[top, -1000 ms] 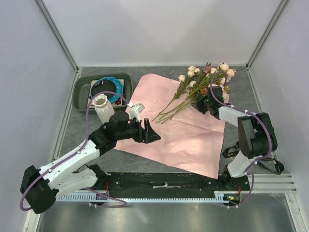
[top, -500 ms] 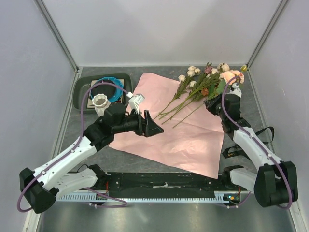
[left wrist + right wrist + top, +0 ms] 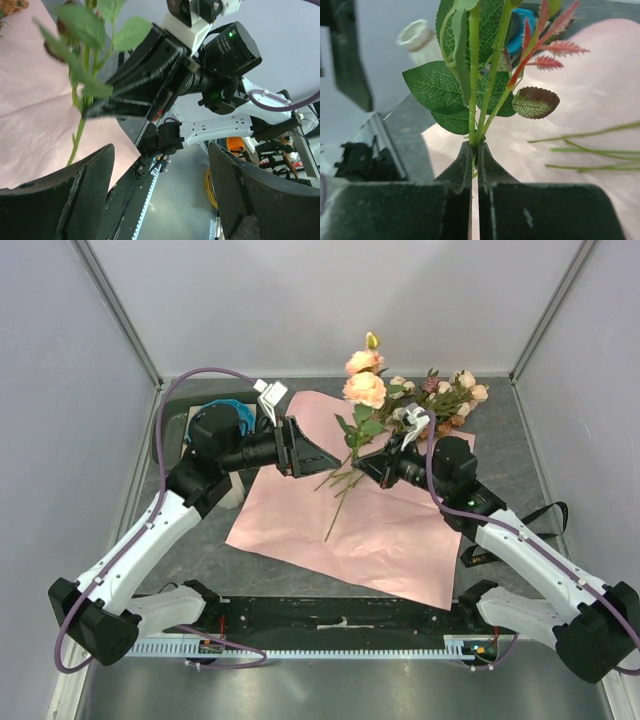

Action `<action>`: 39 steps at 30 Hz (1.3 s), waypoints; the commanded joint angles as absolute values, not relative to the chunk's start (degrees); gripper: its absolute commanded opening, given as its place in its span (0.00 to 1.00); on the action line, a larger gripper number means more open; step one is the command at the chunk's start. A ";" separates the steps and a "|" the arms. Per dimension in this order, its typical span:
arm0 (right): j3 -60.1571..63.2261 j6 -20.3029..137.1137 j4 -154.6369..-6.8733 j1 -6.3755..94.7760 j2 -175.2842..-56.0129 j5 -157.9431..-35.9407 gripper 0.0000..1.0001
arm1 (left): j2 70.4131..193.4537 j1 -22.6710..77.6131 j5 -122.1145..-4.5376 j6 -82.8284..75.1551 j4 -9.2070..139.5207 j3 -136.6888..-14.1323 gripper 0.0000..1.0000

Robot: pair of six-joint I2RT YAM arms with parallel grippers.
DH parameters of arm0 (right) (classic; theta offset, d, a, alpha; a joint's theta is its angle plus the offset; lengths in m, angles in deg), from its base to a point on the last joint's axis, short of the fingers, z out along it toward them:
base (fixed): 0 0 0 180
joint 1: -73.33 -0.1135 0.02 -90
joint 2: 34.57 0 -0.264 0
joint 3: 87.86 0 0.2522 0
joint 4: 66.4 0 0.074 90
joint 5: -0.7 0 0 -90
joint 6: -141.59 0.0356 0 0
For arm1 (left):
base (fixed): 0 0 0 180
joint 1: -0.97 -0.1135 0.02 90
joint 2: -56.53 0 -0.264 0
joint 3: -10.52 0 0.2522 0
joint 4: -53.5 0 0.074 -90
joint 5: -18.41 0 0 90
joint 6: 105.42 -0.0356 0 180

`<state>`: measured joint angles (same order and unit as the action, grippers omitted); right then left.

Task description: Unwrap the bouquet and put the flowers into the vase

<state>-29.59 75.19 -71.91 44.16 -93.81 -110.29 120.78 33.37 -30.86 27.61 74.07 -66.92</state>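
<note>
White walls [image 3: 320, 300] close in a grey table [image 3: 505, 430], and most of it lies under the pink paper [image 3: 400, 540], spread flat with no ribbon in sight. So the unwrapping looks done, and the step in hand is carrying flowers across to the vase. The right gripper [image 3: 474, 150] has its jaws pressed together on the stems of a peach rose sprig [image 3: 365, 388], pinching just under the lowest leaves. The sprig is held up off the paper. Its long axis runs steeply through the pinch, with the blooms above and beyond the fingertips and the bare cut end hanging below them toward the sheet; how far it leans from upright I cannot tell. Facing it, the left gripper [image 3: 160, 150] has its jaws spread wide and holds nothing, with the stem just ahead of the gap rather than inside it. This reads as a handover. Next, the left jaws must advance around the stem clear of the right pinch and close firmly. Only then should the right let go. The vase [image 3: 415, 35] stands off to the side of the right jaws, behind the left gripper and beside the tray [image 3: 168, 435]. Its narrow mouth will need the cut end pointing straight down. The other flowers [image 3: 440, 400] lie behind the right jaws, on the paper's far corner.
</note>
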 commanded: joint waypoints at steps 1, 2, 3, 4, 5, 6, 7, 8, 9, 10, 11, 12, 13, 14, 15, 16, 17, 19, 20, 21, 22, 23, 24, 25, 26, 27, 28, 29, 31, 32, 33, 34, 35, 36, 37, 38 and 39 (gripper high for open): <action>-24.01 73.74 -70.05 38.53 -94.77 -116.81 0.00 | 120.69 33.14 -27.02 24.93 76.13 -71.44 0.81; -23.31 73.74 -70.23 37.65 -94.95 -116.90 0.00 | 120.60 33.14 -27.29 24.40 77.88 -71.62 0.80; -23.04 73.48 -70.40 36.08 -95.12 -117.07 0.00 | 120.51 33.14 -27.64 23.88 78.33 -71.53 0.79; -22.77 73.39 -70.58 35.28 -95.30 -117.42 0.00 | 120.34 33.14 -28.16 23.70 78.60 -71.36 0.79; -22.16 73.13 -70.84 34.57 -95.91 -117.60 0.00 | 120.07 33.14 -28.52 23.61 78.60 -70.92 0.78; -21.90 72.69 -71.10 33.09 -96.09 -117.43 0.00 | 120.16 33.23 -28.61 23.43 78.69 -70.66 0.78; -21.63 72.25 -71.89 32.38 -96.35 -117.25 0.00 | 120.16 33.23 -29.04 23.17 78.86 -70.65 0.77; -20.93 71.90 -72.25 31.59 -96.62 -116.99 0.00 | 120.25 33.14 -29.40 22.99 78.95 -70.74 0.76; -20.66 71.63 -72.60 30.19 -96.79 -116.46 0.00 | 120.86 33.23 -29.49 22.73 79.39 -70.83 0.75; -20.40 71.02 -73.12 29.56 -96.88 -116.20 0.00 | 121.04 33.14 -29.75 22.55 79.56 -71.00 0.74; -20.05 71.01 -73.22 28.95 -96.97 -115.85 0.00 | 121.47 33.14 -30.01 22.47 79.83 -71.44 0.70; -19.96 71.01 -73.30 27.99 -96.88 -115.50 0.00 | 122.00 33.23 -30.36 22.29 80.52 -71.62 0.69; -19.87 70.67 -73.57 27.63 -96.88 -114.97 0.00 | 122.09 33.14 -30.71 22.20 80.62 -71.97 0.66; -19.78 70.49 -73.74 27.28 -96.53 -114.62 0.00 | 122.09 33.23 -30.89 22.20 80.79 -71.97 0.66; -19.61 70.31 -74.00 26.75 -96.44 -114.18 0.00 | 122.09 33.23 -30.98 22.11 80.71 -72.06 0.65; -19.69 69.88 -74.62 26.57 -96.27 -113.39 0.00 | 121.83 33.23 -31.24 22.03 80.79 -71.97 0.65; -19.78 69.61 -74.88 26.48 -96.01 -112.95 0.00 | 121.66 33.14 -31.16 21.94 80.97 -72.06 0.66; -19.61 69.17 -76.02 26.39 -95.74 -111.89 0.00 | 121.04 33.23 -31.42 21.41 81.67 -71.88 0.69; -19.69 68.82 -76.29 26.22 -95.48 -111.54 0.00 | 120.69 33.23 -31.51 21.24 82.02 -71.80 0.70; -19.70 68.56 -76.55 26.30 -95.39 -111.19 0.00 | 120.25 33.14 -31.86 20.62 82.64 -71.71 0.70; -19.78 68.47 -76.82 26.22 -95.13 -110.75 0.00 | 119.46 33.23 -32.73 20.18 83.25 -71.45 0.70; -20.13 68.29 -76.82 26.22 -94.60 -109.79 0.00 | 118.85 33.23 -33.61 19.74 84.74 -71.27 0.70; -20.13 68.20 -76.82 26.22 -94.42 -109.43 0.00 | 118.23 33.23 -34.31 18.96 85.27 -71.01 0.70; -20.22 68.12 -76.82 26.22 -94.16 -108.91 0.00 | 117.36 33.23 -36.06 18.51 85.89 -70.40 0.70; -20.22 68.20 -76.82 26.22 -93.90 -108.64 0.00 | 115.61 33.14 -37.38 18.16 86.59 -69.78 0.70; -20.05 68.12 -76.91 26.22 -93.89 -108.64 0.00 | 114.37 33.14 -40.10 17.72 86.77 -69.17 0.69; -19.87 68.11 -76.99 26.22 -94.07 -108.90 0.00 | 113.23 33.14 -41.34 17.46 86.86 -67.85 0.69; -19.52 68.11 -77.08 26.22 -94.42 -109.25 0.00 | 111.30 33.23 -42.40 17.19 86.77 -67.15 0.69; -19.17 68.11 -77.35 26.04 -94.95 -110.04 0.00 | 110.23 33.23 -44.33 17.28 86.69 -66.00 0.70; -18.73 68.11 -77.43 25.95 -95.30 -110.30 0.00 | 110.05 33.23 -44.25 17.71 86.51 -65.73 0.71; -18.64 68.11 -77.52 25.61 -95.39 -110.65 0.00 | 110.40 33.14 -43.47 18.15 85.81 -65.56 0.74; -18.38 68.03 -77.52 25.52 -95.56 -110.83 0.00 | 110.93 33.23 -42.68 18.51 85.54 -65.56 0.78; -17.94 68.03 -77.52 24.99 -95.82 -110.92 0.00 | 111.63 33.23 -42.06 19.12 85.19 -65.56 0.79; -17.76 67.94 -77.61 24.73 -95.91 -111.01 0.00 | 112.94 33.14 -40.49 19.47 84.32 -65.64 0.80; -17.50 67.85 -77.78 24.46 -96.00 -111.01 0.00 | 113.30 33.14 -39.78 19.82 83.62 -65.82 0.80; -17.15 67.85 -77.87 23.94 -96.09 -110.92 0.00 | 113.65 33.23 -39.07 20.26 82.83 -65.73 0.80; -17.15 67.76 -78.05 23.76 -96.09 -110.66 0.00 | 114.09 33.23 -38.02 20.53 82.03 -65.73 0.80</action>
<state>-20.50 69.07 -79.01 24.99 -95.93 -110.12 111.36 33.20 -40.95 20.13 85.59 -66.48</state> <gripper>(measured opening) 0.022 0.801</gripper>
